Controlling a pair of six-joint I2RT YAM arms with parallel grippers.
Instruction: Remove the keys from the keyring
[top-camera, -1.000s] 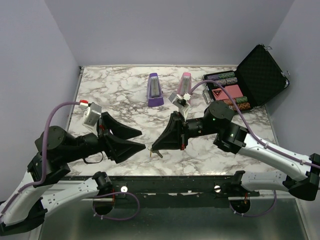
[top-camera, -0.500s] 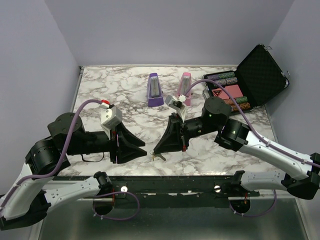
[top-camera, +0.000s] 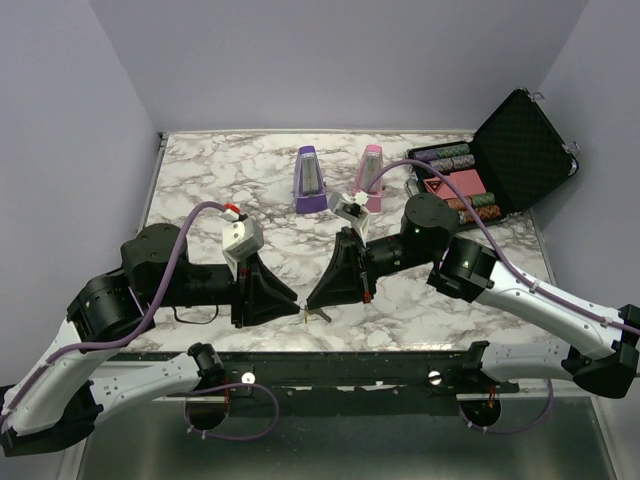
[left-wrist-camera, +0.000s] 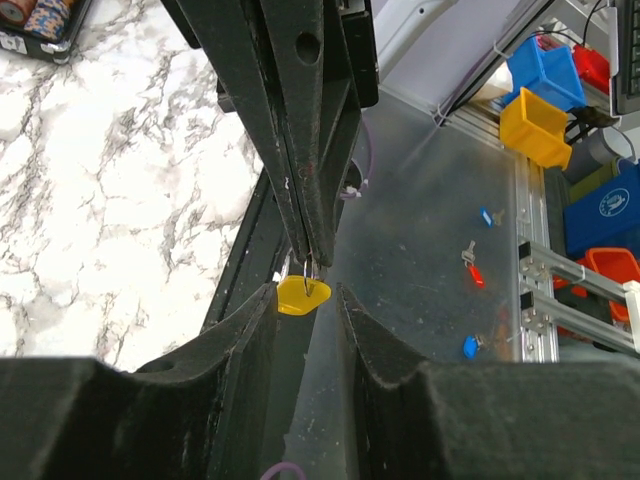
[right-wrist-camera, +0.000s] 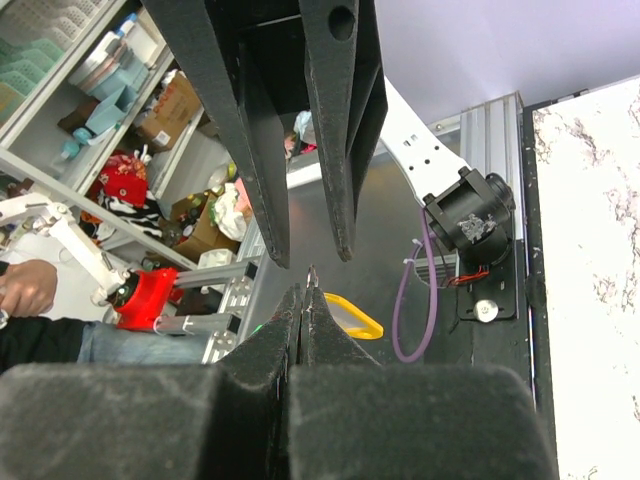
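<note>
Worktop edge nearest the bases is where the two tips meet head-on. Right gripper has its jaws pressed together on the keyring, and the keys show as a yellow head just past those tips. Left gripper faces it along the same line, jaws narrowly apart with that yellow head just beyond their tips, close to one finger but seemingly not pinched yet. By my reading the left side is the one to close, then draw straight back, away from the right
</note>
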